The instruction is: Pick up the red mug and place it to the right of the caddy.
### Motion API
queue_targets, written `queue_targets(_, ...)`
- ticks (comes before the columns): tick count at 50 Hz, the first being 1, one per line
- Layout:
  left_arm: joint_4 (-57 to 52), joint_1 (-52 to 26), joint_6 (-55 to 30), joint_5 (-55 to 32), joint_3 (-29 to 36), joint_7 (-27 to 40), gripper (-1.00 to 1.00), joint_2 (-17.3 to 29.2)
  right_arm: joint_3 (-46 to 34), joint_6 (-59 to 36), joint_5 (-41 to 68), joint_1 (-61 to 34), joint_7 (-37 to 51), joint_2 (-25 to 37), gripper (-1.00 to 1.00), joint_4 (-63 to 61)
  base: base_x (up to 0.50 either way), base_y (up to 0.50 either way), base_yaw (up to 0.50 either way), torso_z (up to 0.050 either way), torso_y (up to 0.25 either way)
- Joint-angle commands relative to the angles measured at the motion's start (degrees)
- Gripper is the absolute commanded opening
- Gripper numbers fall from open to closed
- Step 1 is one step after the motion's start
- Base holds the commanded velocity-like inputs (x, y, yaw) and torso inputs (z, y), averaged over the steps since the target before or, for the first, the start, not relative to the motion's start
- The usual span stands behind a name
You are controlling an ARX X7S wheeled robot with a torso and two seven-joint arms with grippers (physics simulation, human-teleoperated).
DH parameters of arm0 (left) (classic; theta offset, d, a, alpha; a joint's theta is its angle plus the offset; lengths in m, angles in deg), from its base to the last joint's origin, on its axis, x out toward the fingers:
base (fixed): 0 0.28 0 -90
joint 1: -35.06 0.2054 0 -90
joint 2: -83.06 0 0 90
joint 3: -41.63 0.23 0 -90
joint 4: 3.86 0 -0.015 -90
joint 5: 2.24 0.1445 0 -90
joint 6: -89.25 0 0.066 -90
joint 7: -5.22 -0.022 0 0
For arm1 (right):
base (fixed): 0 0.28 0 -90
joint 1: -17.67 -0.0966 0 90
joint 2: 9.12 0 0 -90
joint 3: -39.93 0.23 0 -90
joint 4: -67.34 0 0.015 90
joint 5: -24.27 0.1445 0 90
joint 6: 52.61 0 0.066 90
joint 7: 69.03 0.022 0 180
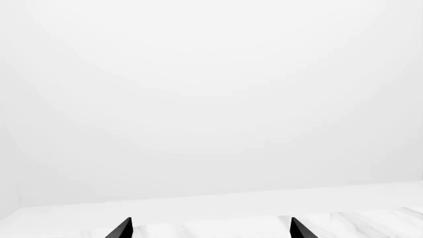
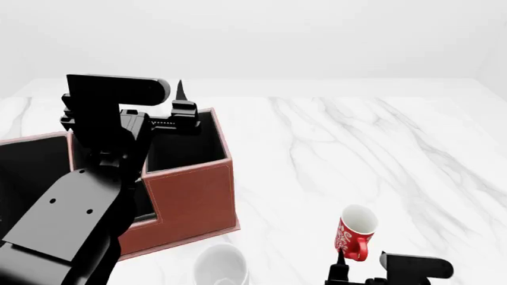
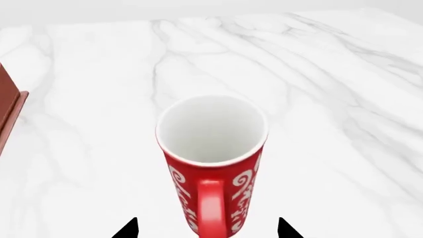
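Note:
The red mug, with a white pattern and a white inside, stands on the marble table, well to the right of the caddy. In the right wrist view the red mug has its handle towards the camera. My right gripper is open, with a fingertip on each side of the mug's base and a gap to each. In the head view my right gripper sits just in front of the mug. My left gripper is open and empty. It hovers over the caddy's back edge.
A larger plain white mug stands in front of the caddy, left of the red mug. My left arm covers part of the caddy. The caddy's corner shows in the right wrist view. The marble table stretches away to the right.

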Motion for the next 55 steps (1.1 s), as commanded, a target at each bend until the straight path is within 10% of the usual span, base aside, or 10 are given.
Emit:
queue_targets(1,0.0,0.3,0.2,-0.4,0.0,0.2,1.0,0.2,-0.3,-0.3,0.4,-1.8,-0.1,-0.1,1.0,2.0,0.0,0.0,0.0,0.0,0.0)
queue_targets(22,0.3,0.2,0.5,-0.8,0.5,0.8,1.0,0.5,-0.7,0.6,0.5,-4.3,-0.4,-0.2,1.0,7.1,0.0,0.0,0.0,0.0,0.0)
queue_targets(23,0.3,0.2,0.6,-0.8,0.6,0.8,1.0,0.5,-0.7,1.2,0.3,-4.1,-0.3,-0.2,-1.0,7.2,0.0,0.0,0.0,0.0,0.0)
queue_targets(55,0.5,0.6,1.2,-1.7,0.2,1.5,1.0,1.2,-2.2,-5.5,4.4,-9.7,-3.2,5.0,-1.0,-3.7,0.0,0.0,0.0,0.0,0.0)
